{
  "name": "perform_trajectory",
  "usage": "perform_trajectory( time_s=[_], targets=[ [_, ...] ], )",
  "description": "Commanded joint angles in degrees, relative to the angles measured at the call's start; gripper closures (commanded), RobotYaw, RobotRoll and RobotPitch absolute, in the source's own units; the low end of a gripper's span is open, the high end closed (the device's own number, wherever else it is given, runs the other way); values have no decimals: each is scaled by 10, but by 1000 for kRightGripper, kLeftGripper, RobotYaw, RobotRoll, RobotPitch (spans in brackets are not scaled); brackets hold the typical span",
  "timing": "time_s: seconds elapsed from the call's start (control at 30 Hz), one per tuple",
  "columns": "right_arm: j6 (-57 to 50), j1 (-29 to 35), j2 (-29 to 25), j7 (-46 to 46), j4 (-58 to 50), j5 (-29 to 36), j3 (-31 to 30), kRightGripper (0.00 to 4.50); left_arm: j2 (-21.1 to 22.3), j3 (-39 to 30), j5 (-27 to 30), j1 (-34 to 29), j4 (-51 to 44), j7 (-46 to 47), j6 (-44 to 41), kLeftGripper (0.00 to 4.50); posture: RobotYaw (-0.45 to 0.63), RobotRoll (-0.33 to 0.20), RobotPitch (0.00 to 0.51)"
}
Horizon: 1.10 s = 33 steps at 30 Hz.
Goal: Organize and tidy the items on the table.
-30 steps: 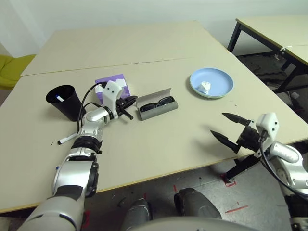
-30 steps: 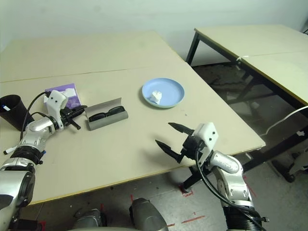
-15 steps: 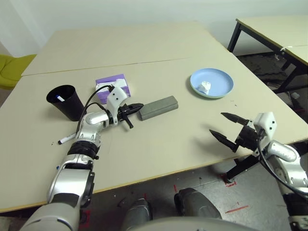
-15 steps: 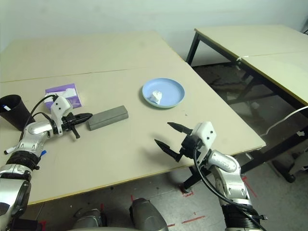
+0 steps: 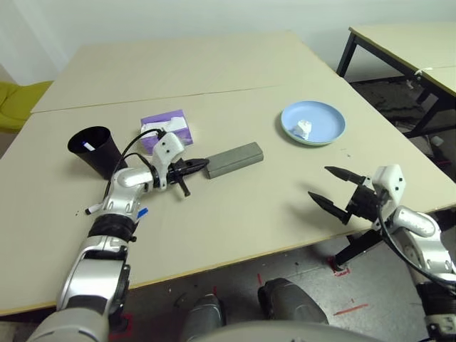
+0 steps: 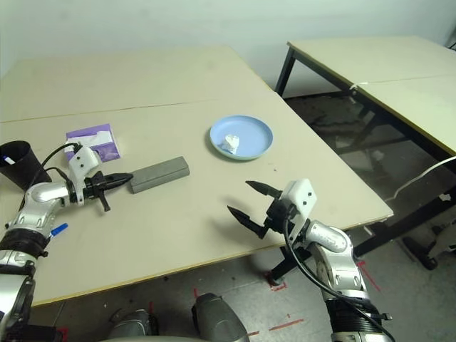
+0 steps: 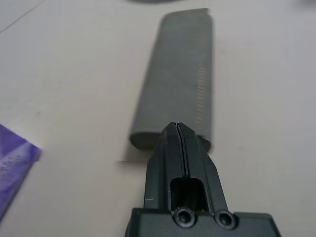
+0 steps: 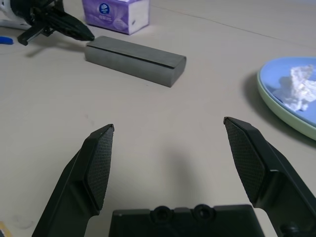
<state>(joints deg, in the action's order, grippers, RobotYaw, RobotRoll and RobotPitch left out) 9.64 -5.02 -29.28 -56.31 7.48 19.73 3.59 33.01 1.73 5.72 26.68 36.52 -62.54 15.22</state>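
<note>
Tabletop: large, pale beige, matte, with a seam running across it. Left gripper, fingers clenched together on nothing, tip just at the near end of the glasses case; my read is it's nudging or has just pressed the lid, not gripping. Right gripper hangs above the right front edge, fingers spread wide, empty, well apart from everything; looks parked and waiting for its turn. Case is a grey, finely textured oblong, lid down, lying flat near the tabletop's middle, angled slightly toward the right rear. Light blue plate sits toward the right edge, apparently stacked on a pale green one whose rim shows underneath in the right wrist view; crumpled white tissue lies inside it, likely collected there as trash. Black cup stands toward the left edge with a marker stub sticking up inside, so that's probably the pen holder. Purple tissue box is just behind the left gripper. Smallest: a marker lying loose near the left edge beside the left forearm, so probably still to be cupped.
</note>
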Motion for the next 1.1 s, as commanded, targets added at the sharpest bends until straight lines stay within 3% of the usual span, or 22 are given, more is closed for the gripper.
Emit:
perform_trajectory(
  time_s=[0.03, 0.47, 0.77, 1.1],
  targets=[
    [8, -5, 1, -4, 9, -5, -4, 0, 6, 19, -6, -27, -20, -18, -10, 4479, -248, 0, 30],
    [18, -15, 2, -15, 21, -5, -11, 0, 47, 17, 20, -61, -99, -63, -50, 4479, -237, 0, 32],
    [85, -34, 0, -102, 59, -19, -63, 0, 159, -20, 63, -107, -217, -97, -163, 4479, -201, 0, 47],
    [139, -103, 16, -230, 91, -14, -143, 0, 306, -107, 92, -209, -343, -114, -285, 1228, -134, 0, 72]
  ],
)
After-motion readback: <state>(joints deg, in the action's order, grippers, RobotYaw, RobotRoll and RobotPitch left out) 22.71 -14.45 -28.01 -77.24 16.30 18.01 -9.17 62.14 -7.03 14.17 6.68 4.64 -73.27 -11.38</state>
